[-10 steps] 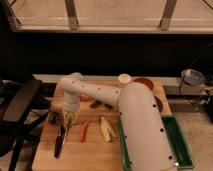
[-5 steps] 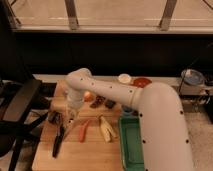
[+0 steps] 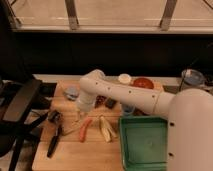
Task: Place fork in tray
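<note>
The hand (image 3: 82,111) hangs closed above the bench (image 3: 95,157), near the carrot (image 3: 85,129) and apart from the tray (image 3: 145,145). The fork is too slim to make out, but it is likely pinched there. Carry it level, clear the rim, lower, then release.

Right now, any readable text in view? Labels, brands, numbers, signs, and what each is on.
No readable text anywhere in this view.
Tray: plain green, no print.
Robot arm: white shell with a few dark dots, no letters.
Gripper: hangs over the wooden table, left of the tray and just above the carrot; no marking shows.
Bowls at the back: too blurred to show any label.
</note>
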Robot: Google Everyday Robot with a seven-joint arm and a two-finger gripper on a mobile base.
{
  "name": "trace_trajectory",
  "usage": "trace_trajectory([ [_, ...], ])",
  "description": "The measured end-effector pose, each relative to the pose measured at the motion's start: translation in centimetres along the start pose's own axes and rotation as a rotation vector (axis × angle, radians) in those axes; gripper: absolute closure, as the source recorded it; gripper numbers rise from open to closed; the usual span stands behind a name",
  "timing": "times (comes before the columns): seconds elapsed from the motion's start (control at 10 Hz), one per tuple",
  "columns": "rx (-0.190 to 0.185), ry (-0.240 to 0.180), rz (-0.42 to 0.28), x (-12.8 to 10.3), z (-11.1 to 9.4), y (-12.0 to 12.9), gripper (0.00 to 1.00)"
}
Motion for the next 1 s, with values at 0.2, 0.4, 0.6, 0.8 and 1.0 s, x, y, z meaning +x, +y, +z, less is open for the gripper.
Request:
trace_trajectory([
  [0.2,0.016,0.029,0.063,-0.7,-1.6,2.2,1.0],
  [0.4,0.018,0.052,0.114,-1.0,-3.3,3.9,1.0],
  [0.6,0.028,0.059,0.172,-1.1,-5.9,6.6,1.0],
  [0.8,0.053,0.068,0.225,-1.2,-8.4,9.4,1.0],
  [1.0,0.092,0.088,0.307,-1.9,-11.7,13.3,1.0],
])
